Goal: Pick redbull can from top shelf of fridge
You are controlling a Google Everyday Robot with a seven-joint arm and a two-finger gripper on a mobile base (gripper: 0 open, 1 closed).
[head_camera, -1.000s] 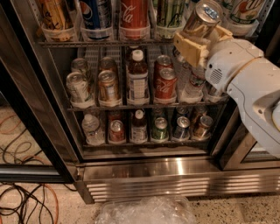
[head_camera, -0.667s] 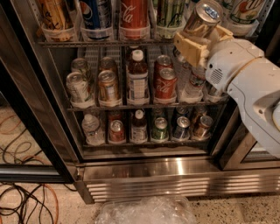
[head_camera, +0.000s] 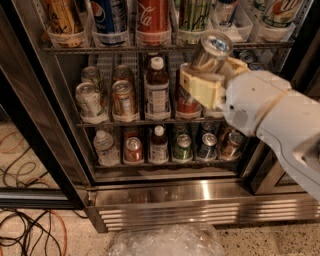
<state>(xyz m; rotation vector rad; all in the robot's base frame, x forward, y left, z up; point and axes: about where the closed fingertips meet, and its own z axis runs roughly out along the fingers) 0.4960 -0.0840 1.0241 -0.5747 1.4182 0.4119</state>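
The redbull can (head_camera: pixel 210 52), slim with a shiny silver pull-tab top, is tilted in front of the fridge (head_camera: pixel 200 207), level with the front rail of the top shelf (head_camera: pixel 100 49). My gripper (head_camera: pixel 199 84), with cream-coloured fingers (head_camera: pixel 192 90), is shut around the can's lower body, right of centre. My white arm runs off to the lower right and hides part of the middle and bottom shelves there. The can's lower part is hidden inside the fingers.
On the top shelf stand a yellow can (head_camera: pixel 62 17), a Pepsi can (head_camera: pixel 110 15), a Coca-Cola can (head_camera: pixel 152 17) and a green-striped can (head_camera: pixel 195 15). Cans and bottles (head_camera: pixel 157 92) fill the lower shelves. Cables (head_camera: pixel 25 230) lie on the floor left; crumpled plastic (head_camera: pixel 165 240) below.
The gripper with the can has moved down and left, away from the top shelf and out towards the camera. The other cans have not moved.
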